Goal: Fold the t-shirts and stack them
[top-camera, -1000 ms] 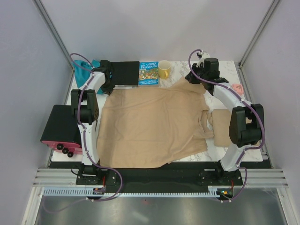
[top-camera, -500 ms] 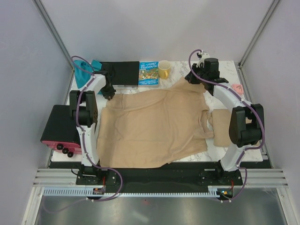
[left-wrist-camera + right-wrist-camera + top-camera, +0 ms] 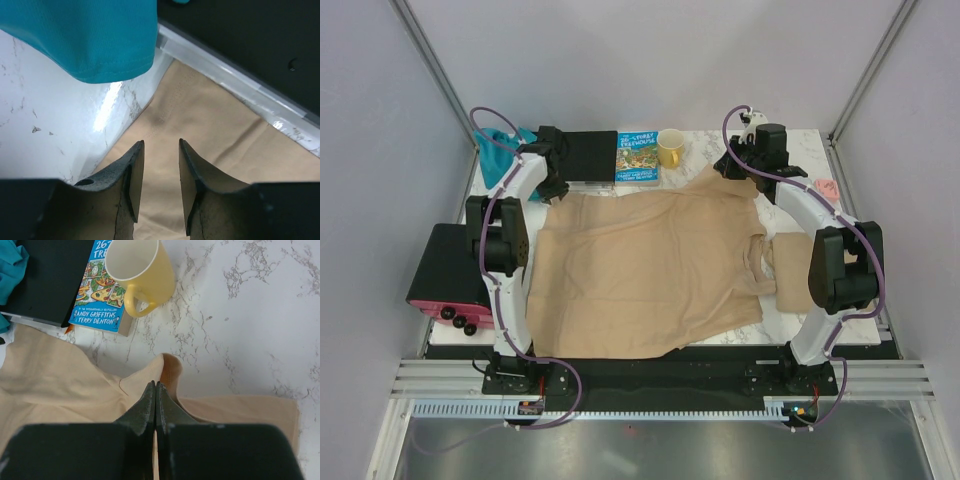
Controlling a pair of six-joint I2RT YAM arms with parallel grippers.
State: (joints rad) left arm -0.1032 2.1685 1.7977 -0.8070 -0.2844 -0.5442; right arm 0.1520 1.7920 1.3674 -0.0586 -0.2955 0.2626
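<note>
A large tan t-shirt (image 3: 650,270) lies spread over the marble table. My left gripper (image 3: 556,188) hovers open over the shirt's far left corner (image 3: 210,115), fingertips (image 3: 136,150) apart with nothing between them. Just beyond it lies the teal garment (image 3: 90,35), at the far left corner of the table (image 3: 505,140). My right gripper (image 3: 155,383) is shut on the tan t-shirt's far right corner, which rises in a small peak (image 3: 172,370) at the fingertips. In the top view this gripper (image 3: 725,172) is at the far right. A second tan t-shirt (image 3: 790,255) lies partly under the right arm.
Along the far edge stand a black board (image 3: 590,155), a colourful book (image 3: 637,158) and a yellow mug (image 3: 670,148). A pink object (image 3: 827,188) lies at the right edge. A black and red box (image 3: 450,275) sits on the table's left side.
My left gripper has opened and let go of the shirt's far left corner, which now lies flat, and has drawn slightly back. The right gripper has not moved.
</note>
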